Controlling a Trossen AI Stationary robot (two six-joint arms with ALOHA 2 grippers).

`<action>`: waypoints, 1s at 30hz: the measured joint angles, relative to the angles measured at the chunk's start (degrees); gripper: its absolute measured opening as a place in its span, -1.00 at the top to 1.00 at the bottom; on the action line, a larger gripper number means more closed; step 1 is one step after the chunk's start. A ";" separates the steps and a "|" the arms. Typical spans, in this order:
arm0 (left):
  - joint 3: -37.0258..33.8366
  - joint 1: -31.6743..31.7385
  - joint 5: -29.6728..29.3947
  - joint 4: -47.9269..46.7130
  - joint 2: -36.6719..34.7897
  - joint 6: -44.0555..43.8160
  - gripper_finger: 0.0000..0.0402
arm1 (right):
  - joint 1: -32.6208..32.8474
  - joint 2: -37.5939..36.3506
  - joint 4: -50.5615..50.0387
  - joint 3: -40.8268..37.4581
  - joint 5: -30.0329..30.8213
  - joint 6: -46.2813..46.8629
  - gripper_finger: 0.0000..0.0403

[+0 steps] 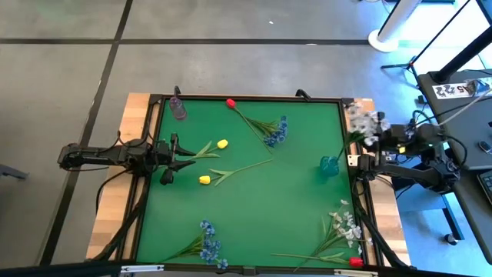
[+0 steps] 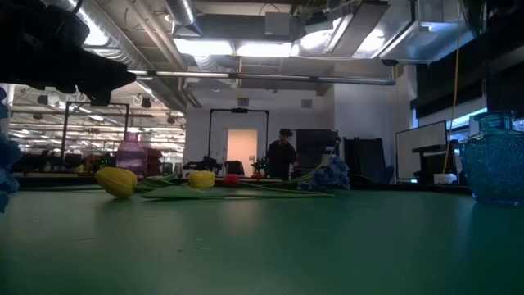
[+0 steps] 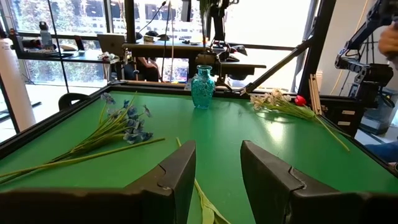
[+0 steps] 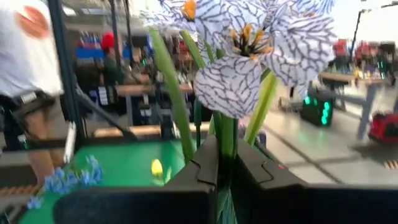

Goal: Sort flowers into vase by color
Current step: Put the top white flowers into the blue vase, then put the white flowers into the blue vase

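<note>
My right gripper (image 1: pixel 354 159) is at the table's right edge beside the teal vase (image 1: pixel 329 164), shut on a spray of white blossoms (image 1: pixel 366 123). My left gripper (image 1: pixel 175 151) is raised at the left edge and part open. Its fingers are well above a green stem (image 3: pixel 204 208) lying on the mat. Two yellow tulips (image 1: pixel 222 143) (image 1: pixel 204 179) lie just past it. A red tulip (image 1: pixel 231 102) and a blue bunch (image 1: pixel 277 132) lie towards the far edge. Another blue bunch (image 1: pixel 207 245), a white spray (image 1: pixel 344 227) and a red tulip (image 1: pixel 355 261) lie near the near edge. My right gripper (image 4: pixel 225 163) pinches the white spray's green stems (image 4: pixel 227 134) between its two fingers, below the blossoms (image 4: pixel 249 43). The stems run on past the fingers, and the blossoms stand clear of the table. How far back the stems reach is hidden by the fingers.
A purple vase (image 1: pixel 177 108) stands at the far left corner of the green mat. A raised black rim (image 1: pixel 254 98) runs round the mat. The middle of the mat (image 1: pixel 269 200) is bare. A person (image 4: pixel 28 74) stands beyond the table in the right wrist view.
</note>
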 joint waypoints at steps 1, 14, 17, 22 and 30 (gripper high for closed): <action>0.00 0.00 0.00 0.00 0.00 0.00 0.38 | 0.00 0.00 -0.88 -0.60 0.22 0.06 0.91; 0.00 0.00 0.01 -0.01 0.01 0.00 0.38 | 0.00 5.30 -13.57 2.73 0.56 5.55 0.39; 0.00 0.00 0.01 0.00 0.01 0.00 0.38 | 0.00 9.88 -22.52 6.14 0.64 7.32 0.16; 0.00 0.00 0.01 0.01 0.01 0.00 0.38 | 0.00 18.00 -35.54 11.83 -2.35 10.98 -0.13; 0.00 0.02 -0.01 -0.01 0.01 0.00 0.38 | 0.00 26.10 -54.96 19.54 -6.41 19.54 -0.22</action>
